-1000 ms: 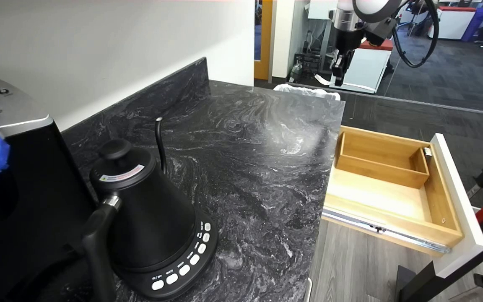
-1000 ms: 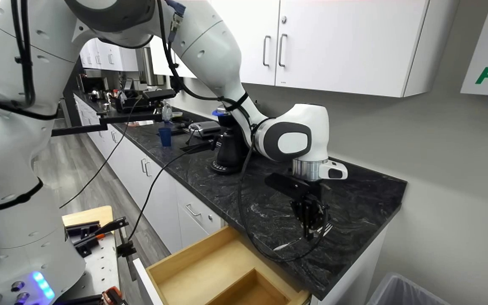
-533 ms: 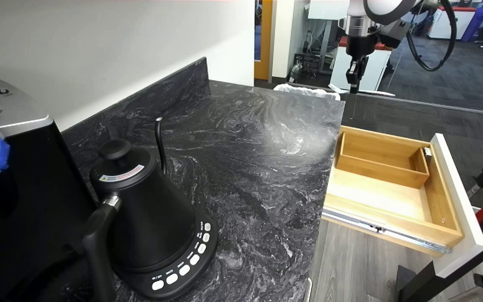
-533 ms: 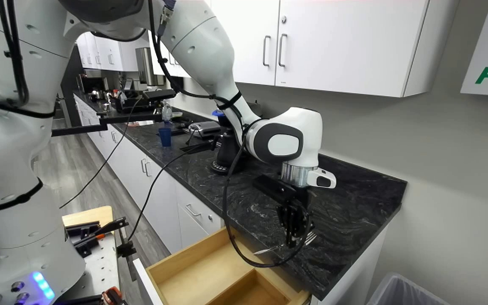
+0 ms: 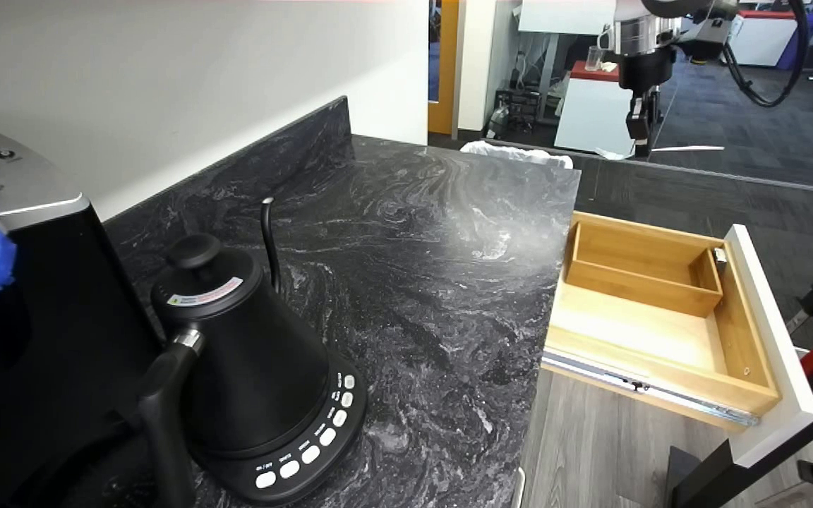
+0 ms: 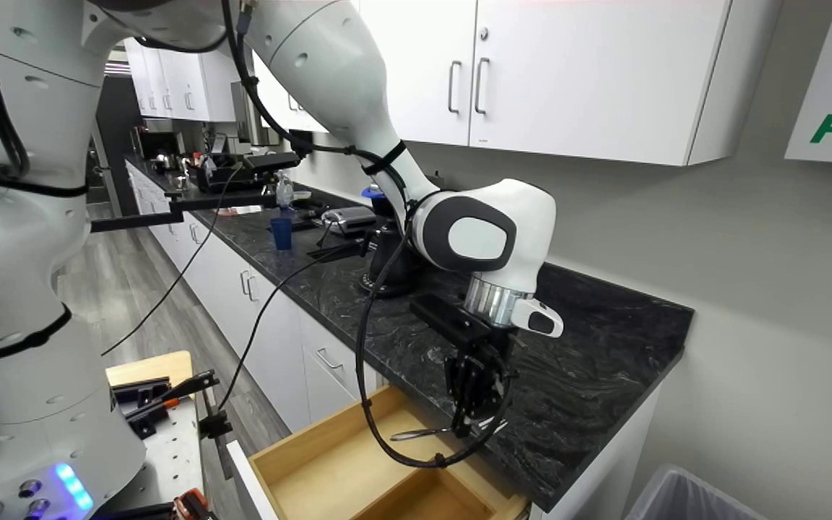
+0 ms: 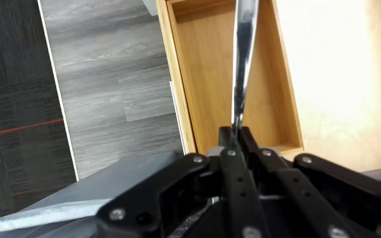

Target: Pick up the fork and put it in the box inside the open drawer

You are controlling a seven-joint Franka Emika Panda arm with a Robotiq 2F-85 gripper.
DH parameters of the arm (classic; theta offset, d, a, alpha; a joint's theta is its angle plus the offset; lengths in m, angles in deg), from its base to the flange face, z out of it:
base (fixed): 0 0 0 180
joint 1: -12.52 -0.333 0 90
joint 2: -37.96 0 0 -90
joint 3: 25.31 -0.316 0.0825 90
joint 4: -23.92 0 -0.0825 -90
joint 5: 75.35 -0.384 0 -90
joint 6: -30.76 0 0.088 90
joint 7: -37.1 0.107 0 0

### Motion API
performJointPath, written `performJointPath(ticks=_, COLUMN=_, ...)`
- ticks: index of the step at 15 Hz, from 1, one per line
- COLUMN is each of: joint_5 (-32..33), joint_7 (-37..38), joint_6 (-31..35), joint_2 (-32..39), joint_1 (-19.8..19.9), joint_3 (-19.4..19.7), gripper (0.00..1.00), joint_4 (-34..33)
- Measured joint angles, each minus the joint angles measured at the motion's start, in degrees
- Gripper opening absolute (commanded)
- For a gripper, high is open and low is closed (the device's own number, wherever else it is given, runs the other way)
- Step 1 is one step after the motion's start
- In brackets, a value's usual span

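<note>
Pincer (image 7: 235, 130) clamped partway along the fork (image 7: 245, 43), holding it up in the air. Biggest thing first: the bench (image 5: 413, 317), whose long front edge has the open drawer (image 5: 639, 328) jutting from it, close to the corner at the bench's free end. Inside, along the drawer's side nearest that end, sits the box (image 5: 639, 291). Smallest is the fork, its handle pointing out from the front edge and its tines back toward it; in the wrist view the handle lines up over the box, and in an exterior view the fork (image 5: 689, 149) hangs clear above the drawer.

Of the task's 2 parts, I'd call 1 done: the fork is picked up. Part 2 is not, as the fork isn't in the box. What is left, I judge, is a small shift farther out from the bench's front edge, so that the tines clear the box's end wall, then lowering and letting go.
</note>
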Motion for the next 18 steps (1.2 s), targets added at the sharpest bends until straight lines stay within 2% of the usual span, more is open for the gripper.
performJointPath(ticks=6, joint_5=-0.16, joint_7=-7.19, joint_6=-1.09, joint_2=0.94, joint_1=1.7, joint_3=-0.28, gripper=0.05, joint_4=1.46)
performJointPath(ticks=11, joint_5=-1.42, joint_7=-12.53, joint_6=-0.9, joint_2=4.74, joint_1=3.15, joint_3=-2.42, gripper=0.05, joint_4=1.61)
performJointPath(ticks=18, joint_5=-1.93, joint_7=-15.05, joint_6=-0.67, joint_2=9.7, joint_1=4.14, joint_3=-4.04, gripper=0.05, joint_4=0.52)
